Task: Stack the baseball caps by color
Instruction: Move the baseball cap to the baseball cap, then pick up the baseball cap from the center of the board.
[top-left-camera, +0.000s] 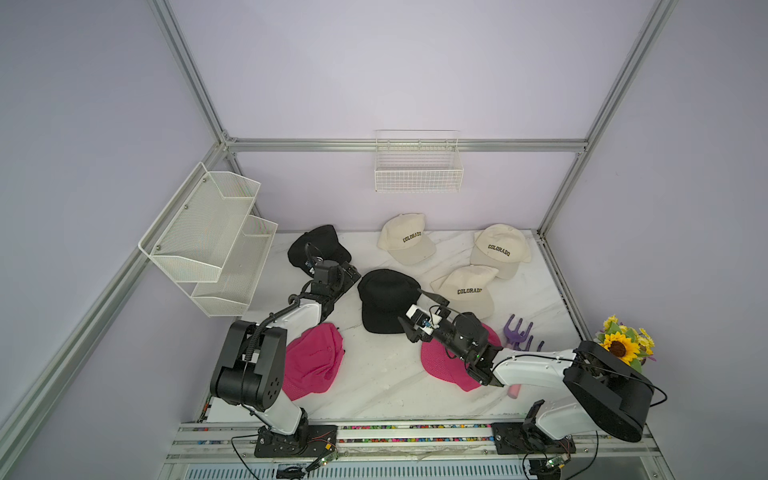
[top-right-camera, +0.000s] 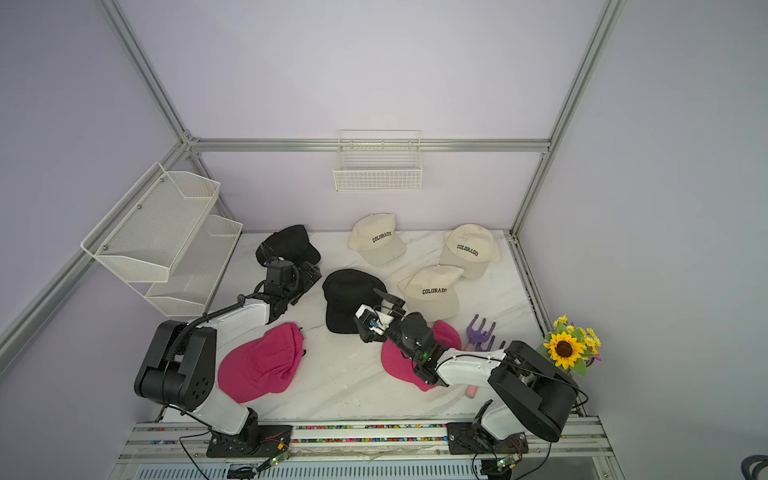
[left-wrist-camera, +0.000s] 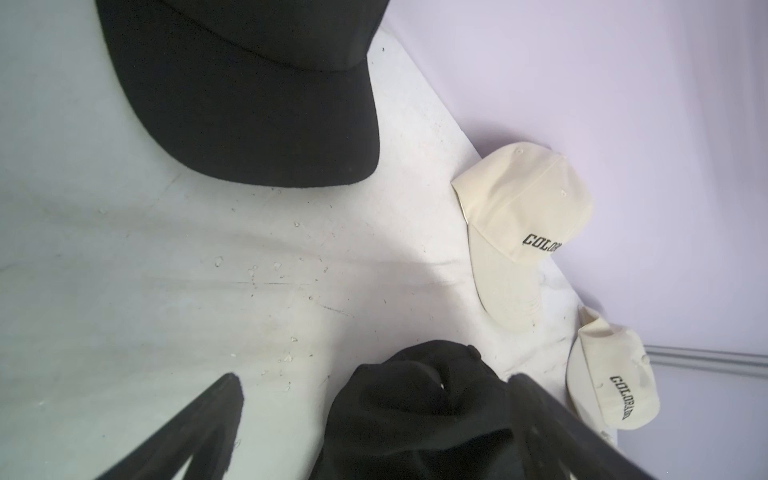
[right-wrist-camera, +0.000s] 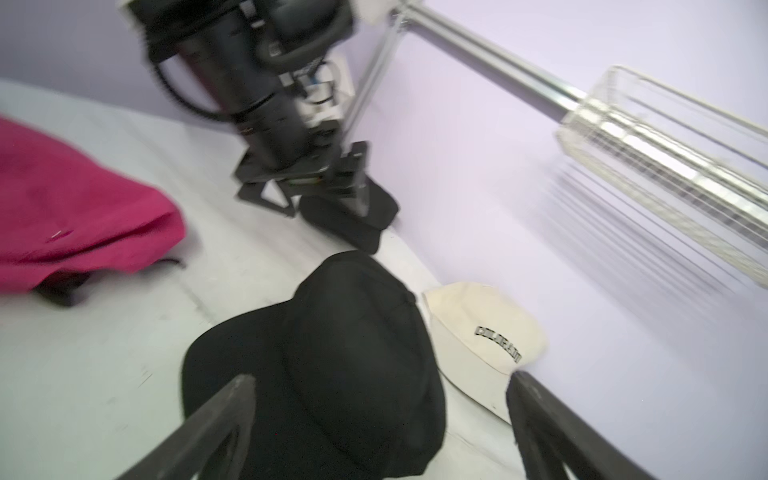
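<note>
One black baseball cap (top-left-camera: 384, 301) lies mid-table and another (top-left-camera: 320, 243) lies at the back left. Three cream "COLORADO" caps (top-left-camera: 407, 239) (top-left-camera: 500, 249) (top-left-camera: 467, 291) sit at the back right. A pink cap (top-left-camera: 313, 361) lies front left, and another pink one (top-left-camera: 444, 368) is partly under my right arm. My left gripper (top-left-camera: 352, 275) is open at the middle black cap's left edge, with its rumpled crown (left-wrist-camera: 415, 407) between the fingers. My right gripper (top-left-camera: 410, 304) is open over that cap's right side (right-wrist-camera: 332, 353) and holds nothing.
A white two-tier mesh shelf (top-left-camera: 208, 237) juts from the left wall. A wire basket (top-left-camera: 417, 166) hangs on the back wall. A purple garden fork (top-left-camera: 517, 330) lies partly under my right arm. Sunflowers (top-left-camera: 623, 345) stand at the right edge.
</note>
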